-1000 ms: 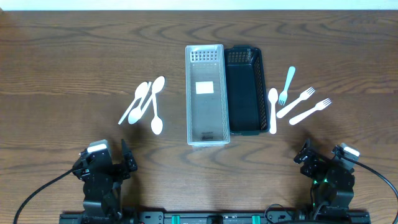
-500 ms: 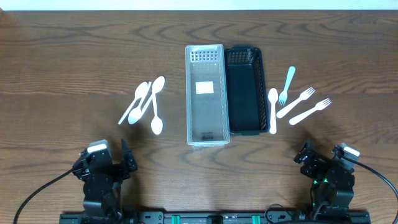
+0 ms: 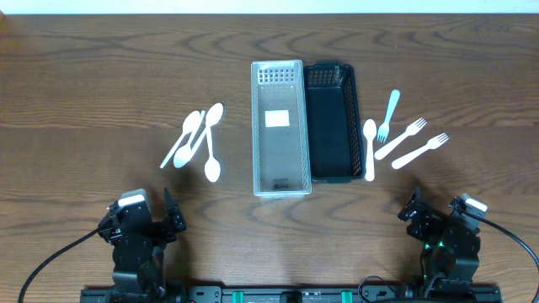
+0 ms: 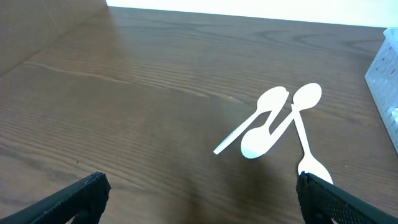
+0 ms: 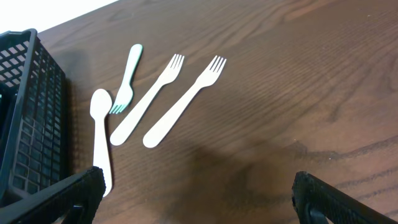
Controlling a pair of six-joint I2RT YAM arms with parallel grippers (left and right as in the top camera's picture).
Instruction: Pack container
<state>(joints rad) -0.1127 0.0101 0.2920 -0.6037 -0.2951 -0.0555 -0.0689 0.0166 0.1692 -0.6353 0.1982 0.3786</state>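
A clear plastic bin [image 3: 281, 126] and a black mesh bin [image 3: 333, 122] stand side by side at the table's middle; both look empty. Four white spoons [image 3: 199, 139] lie left of the clear bin and show in the left wrist view [image 4: 273, 121]. Right of the black bin lie a white spoon [image 3: 369, 148], a pale blue fork [image 3: 390, 113] and two white forks [image 3: 408, 140], all also in the right wrist view [image 5: 165, 102]. My left gripper [image 3: 173, 220] is open and empty at the near left. My right gripper [image 3: 411, 209] is open and empty at the near right.
The dark wooden table [image 3: 101, 93] runs to a white far edge. The black bin's wall [image 5: 28, 118] fills the left side of the right wrist view. The clear bin's corner [image 4: 387, 68] shows at the right edge of the left wrist view.
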